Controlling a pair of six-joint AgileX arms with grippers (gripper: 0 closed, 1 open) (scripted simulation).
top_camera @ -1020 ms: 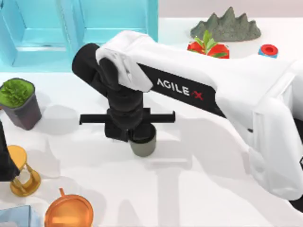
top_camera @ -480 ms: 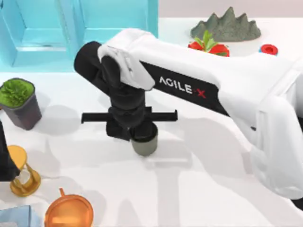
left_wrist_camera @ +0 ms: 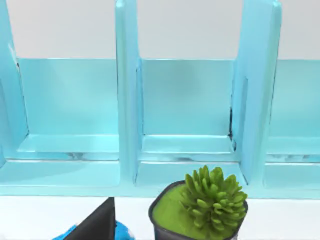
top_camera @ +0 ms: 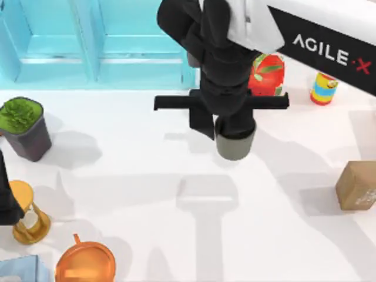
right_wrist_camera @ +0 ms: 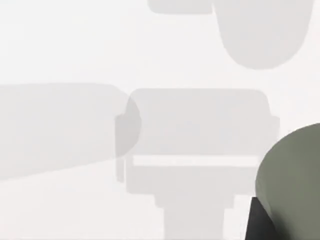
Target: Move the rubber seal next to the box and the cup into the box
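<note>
1. The big light-blue compartmented box (top_camera: 100, 41) stands along the table's far edge, at about eleven o'clock from the table's middle. It is the goal, and its tall dividers are the main hazard: I judge that a carry path held too low could knock the load on a wall and tip it out of the grip.
2. The right gripper (top_camera: 226, 126) on the white AgileX arm hangs above the white table (top_camera: 147, 176) near twelve o'clock, just beside the box's right end. Its jaws are drawn in narrow around the small plain grey-green tapered cup (top_camera: 235, 144), gripped at the rim and lifted; a shadow lies apart from it on the table. A rim-only pinch is thin, so a quick swing might let it slip or rotate.
3. The tan-brown rounded block that is the rubber seal (top_camera: 357, 185) sits at about three o'clock, well apart from the box, not yet moved.
4. The dark purple pot with the green plant (top_camera: 23, 126) sits at nine o'clock, close before the box; it could be struck if the arm overshoots leftward.
5. The left gripper (top_camera: 6, 197) is parked at the left edge; I cannot tell how its fingers stand.
</note>
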